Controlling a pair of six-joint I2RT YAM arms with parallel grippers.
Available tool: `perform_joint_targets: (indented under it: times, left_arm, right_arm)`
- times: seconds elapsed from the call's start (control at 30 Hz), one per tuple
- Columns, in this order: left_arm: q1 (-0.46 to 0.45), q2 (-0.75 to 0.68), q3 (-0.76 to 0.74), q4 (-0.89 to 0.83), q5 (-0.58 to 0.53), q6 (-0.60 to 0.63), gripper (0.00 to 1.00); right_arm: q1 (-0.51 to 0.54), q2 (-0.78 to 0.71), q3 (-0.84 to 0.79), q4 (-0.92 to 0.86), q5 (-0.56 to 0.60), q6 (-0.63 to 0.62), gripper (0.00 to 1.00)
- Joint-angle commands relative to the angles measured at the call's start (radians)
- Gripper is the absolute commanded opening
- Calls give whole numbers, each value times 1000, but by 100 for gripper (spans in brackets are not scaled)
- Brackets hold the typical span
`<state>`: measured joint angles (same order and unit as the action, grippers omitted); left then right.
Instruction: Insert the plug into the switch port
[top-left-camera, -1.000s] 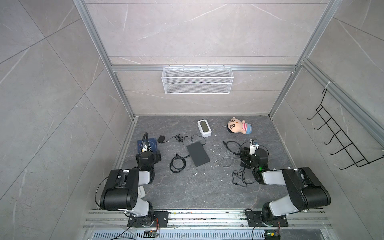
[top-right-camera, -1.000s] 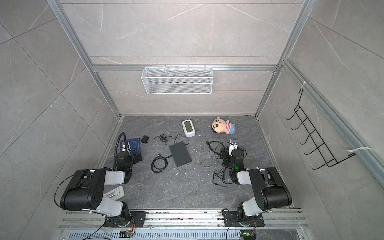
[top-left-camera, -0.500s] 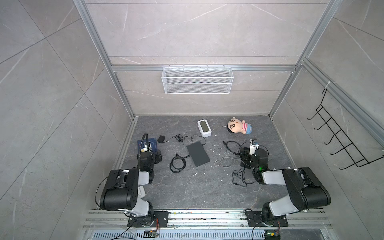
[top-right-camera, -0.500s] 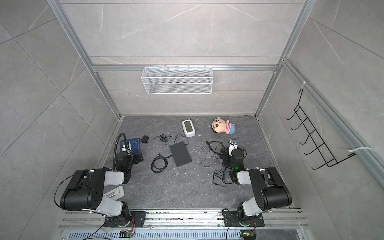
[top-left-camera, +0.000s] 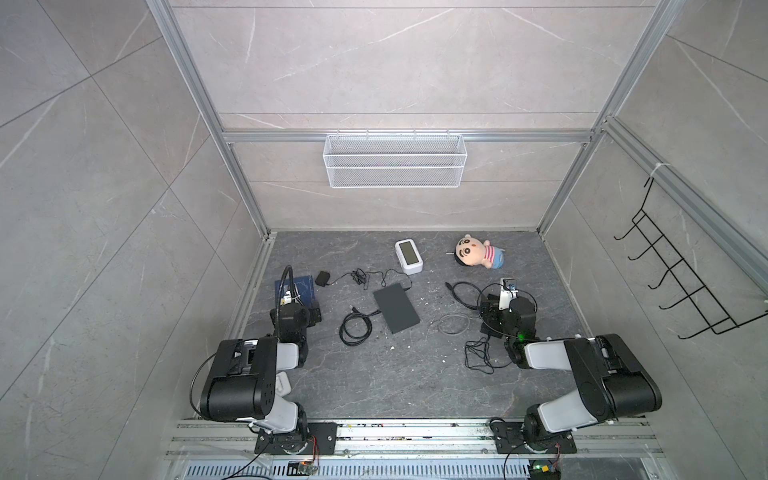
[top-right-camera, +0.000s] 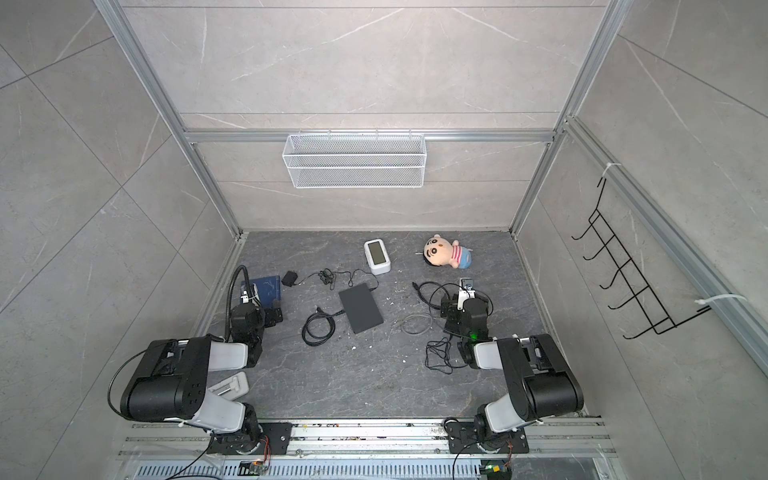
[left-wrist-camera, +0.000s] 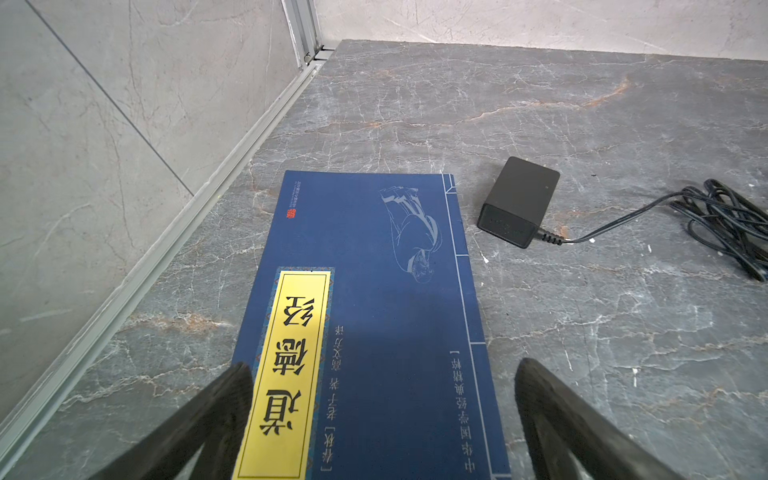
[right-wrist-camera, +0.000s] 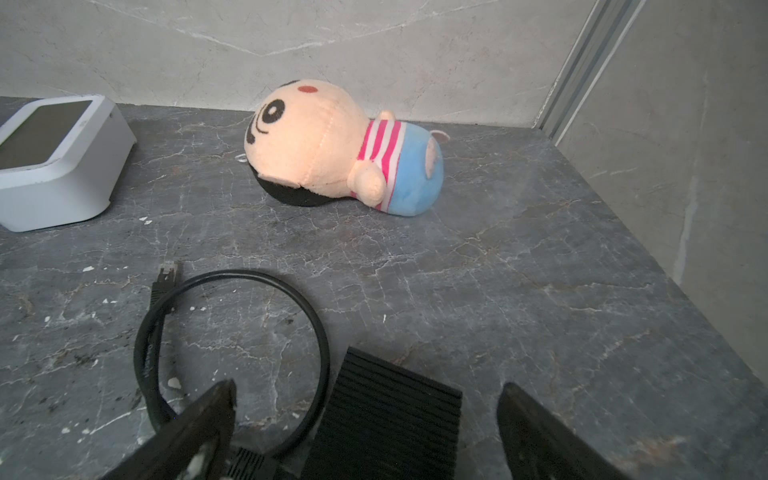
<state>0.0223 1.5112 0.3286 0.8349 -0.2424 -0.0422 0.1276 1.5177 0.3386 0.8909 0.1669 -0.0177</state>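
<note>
A black ribbed box, the switch (right-wrist-camera: 390, 419), lies on the floor between the fingers of my right gripper (right-wrist-camera: 368, 387), which stands open just above it without touching it. The switch's ports are hidden. A black cable (right-wrist-camera: 232, 276) loops beside it and ends in a loose clear-tipped plug (right-wrist-camera: 168, 272), also visible in both top views (top-left-camera: 449, 285) (top-right-camera: 414, 285). At the left wall, my left gripper (left-wrist-camera: 383, 365) is open over a blue book (left-wrist-camera: 374, 299), holding nothing. From above, both grippers (top-left-camera: 300, 300) (top-left-camera: 500, 297) are mostly hidden by their wrists.
A dark flat slab (top-left-camera: 395, 307) lies mid-floor beside a coiled black cable (top-left-camera: 355, 328). A black power adapter (left-wrist-camera: 519, 201) trails a thin wire. A white clock (right-wrist-camera: 54, 160) and plush doll (right-wrist-camera: 332, 145) sit at the back. Thin tangled wires (top-left-camera: 478, 357) lie near the right arm.
</note>
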Motion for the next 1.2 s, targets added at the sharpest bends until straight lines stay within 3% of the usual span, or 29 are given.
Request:
perform_joint_targets:
  times: [0.0, 0.3, 0.47, 0.5, 0.57, 0.63, 0.73, 1.17]
  left_arm:
    - [-1, -12, 17, 35, -7, -3, 100]
    - [-2, -15, 14, 38, -7, -3, 100]
    - [26, -38, -47, 122, -16, -41, 100]
    - [24, -29, -19, 77, 4, -31, 100]
    - [22, -11, 31, 23, 212, 51, 100]
    - [22, -23, 0, 54, 309, 98, 100]
    - [24, -12, 40, -9, 136, 21, 100]
    - [24, -13, 34, 3, 137, 24, 100]
  right_arm:
    - [-5, -4, 14, -1, -5, 17, 99]
    - [-3, -4, 14, -1, -5, 18, 99]
    - [-3, -4, 14, -1, -6, 18, 99]
    - [-4, -4, 14, -1, -6, 18, 99]
    - [-3, -2, 13, -1, -5, 18, 99]
    - [-3, -2, 14, -3, -5, 18, 99]
    - [-3, -4, 14, -1, -5, 18, 99]
    - [-3, -1, 19, -7, -6, 18, 99]
